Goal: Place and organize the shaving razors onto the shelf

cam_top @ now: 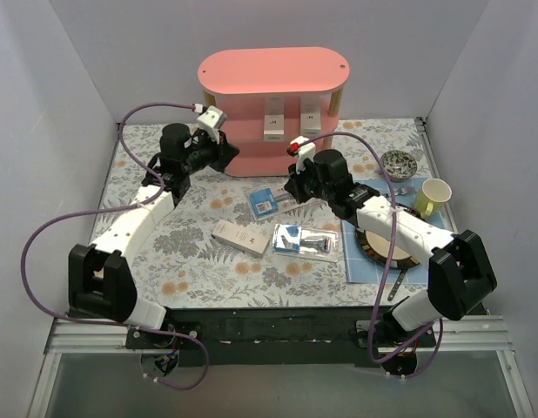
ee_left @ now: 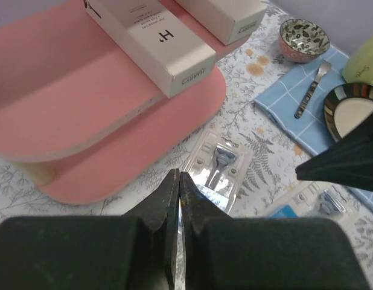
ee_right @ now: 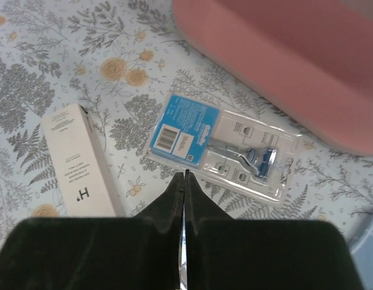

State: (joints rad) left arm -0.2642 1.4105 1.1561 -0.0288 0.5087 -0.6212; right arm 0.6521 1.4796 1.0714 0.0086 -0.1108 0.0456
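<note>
Floral tablecloth: white box diagonal

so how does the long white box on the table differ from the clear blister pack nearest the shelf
The long white box is opaque, contents hidden; the blister pack is clear, showing its razor and blue card. The box is long and slim; the pack wider and flatter. Both lie flat on the floral cloth.

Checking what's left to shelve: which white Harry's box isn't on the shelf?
The white box lying on the table, left of a blister pack; the other two boxes rest on the shelf.
</note>
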